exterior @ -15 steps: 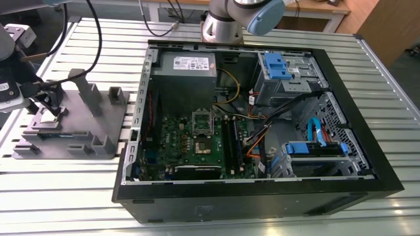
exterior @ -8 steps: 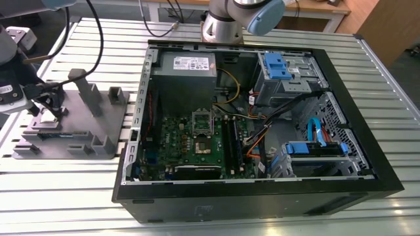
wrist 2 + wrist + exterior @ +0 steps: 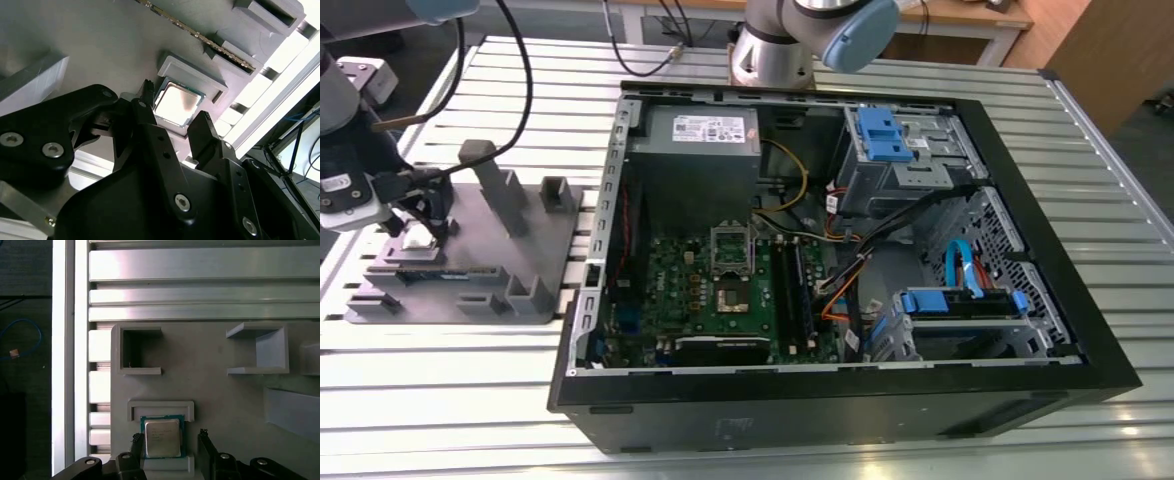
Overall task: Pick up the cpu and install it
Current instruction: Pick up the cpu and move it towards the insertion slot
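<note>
we see one cpu point(image 3: 162, 438) seated in grey fixture point(image 3: 225, 405) | lid print unreadable | gripper point(image 3: 170, 436) part open, jaws either side of it

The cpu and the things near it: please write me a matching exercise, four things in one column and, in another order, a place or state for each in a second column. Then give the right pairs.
Things
1. cpu
2. gripper
3. motherboard
4. grey fixture

Places or states
A. green, inside the open computer case
B. open, straddling the cpu
C. lies in a square recess of the grey fixture
D. stands on the slatted table, to the exterior view's left of the computer case

Pairs: 1-C, 2-B, 3-A, 4-D
</note>
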